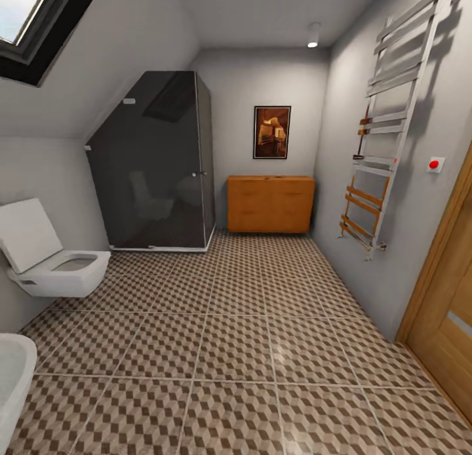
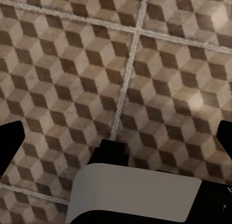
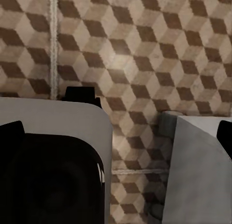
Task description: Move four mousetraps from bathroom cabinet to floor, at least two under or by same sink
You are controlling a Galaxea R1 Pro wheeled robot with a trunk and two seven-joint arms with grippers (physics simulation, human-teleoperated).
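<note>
Still some way off, the cabinet (image 1: 270, 204) stands against the far wall, well ahead of both tools, between the dark glass shower enclosure (image 1: 154, 163) and the chrome towel rail (image 1: 383, 127). Its drawer fronts look flush and closed, so nothing can be said about what sits inside; no mousetraps are to be seen, and presumably they are in there.

The left tool (image 2: 118, 132) hangs over the bathroom floor (image 1: 236, 350), its two dark fingertips (image 2: 12, 137) at opposite edges of the left wrist view, wide apart, with nothing but tile between them: released and empty. The right tool (image 3: 118, 132) is the same, its fingertips (image 3: 10, 132) spread with bare tile and parts of the robot's own white body below.

The risks from here lie mostly in the approach, I think. The wall-hung toilet (image 1: 56, 261) juts out on the left-arm side and the oak door (image 1: 446, 304) and rail crowd the right-arm side, so a drifting base could clip either. Stopping too close to the cabinet could leave no room to pull a drawer out. The traps are small and flat, so a pinch may slip or miss. The white basin edge (image 1: 13, 370) beside the left arm may be the sink, but I cannot tell.
</note>
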